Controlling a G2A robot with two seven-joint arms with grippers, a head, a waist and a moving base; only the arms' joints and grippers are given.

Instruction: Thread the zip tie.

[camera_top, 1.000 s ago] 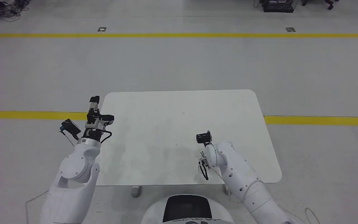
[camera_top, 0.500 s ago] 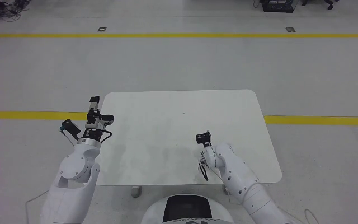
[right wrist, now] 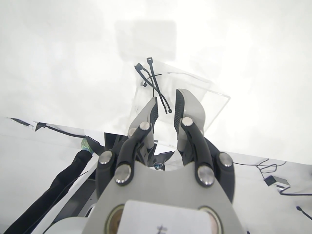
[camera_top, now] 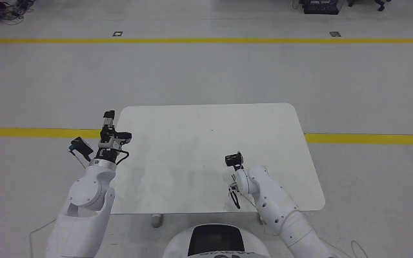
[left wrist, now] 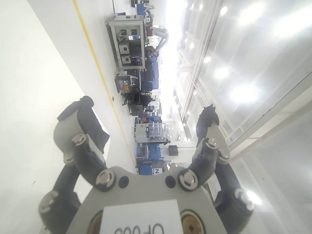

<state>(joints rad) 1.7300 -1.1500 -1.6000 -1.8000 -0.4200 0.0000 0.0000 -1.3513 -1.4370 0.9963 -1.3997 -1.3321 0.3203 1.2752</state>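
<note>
Item: white table with rounded corners, standing on a pale floor crossed by yellow lines. Left gripper: held beside the table's left edge and raised off the surface. Its two black-padded fingers were spread wide, with nothing between them, and were directed away towards the room beyond. Right gripper: positioned over the near right part of the table, close to the near edge and pointed down at the surface. Its ribbed fingers were parted by a moderate gap and gripped nothing. Zip ties: black, at least two, crossed over one another; the exact count could not be told. They lay inside a clear plastic tray, which sat on the table at its near edge, directly ahead of the right gripper. One tie's tip reached into the gap between the right gripper's fingers. Whether it touched either pad could not be told. Further items: loose dark cables and a small grey box on the floor beyond the table's edge, seen in the right wrist view.
</note>
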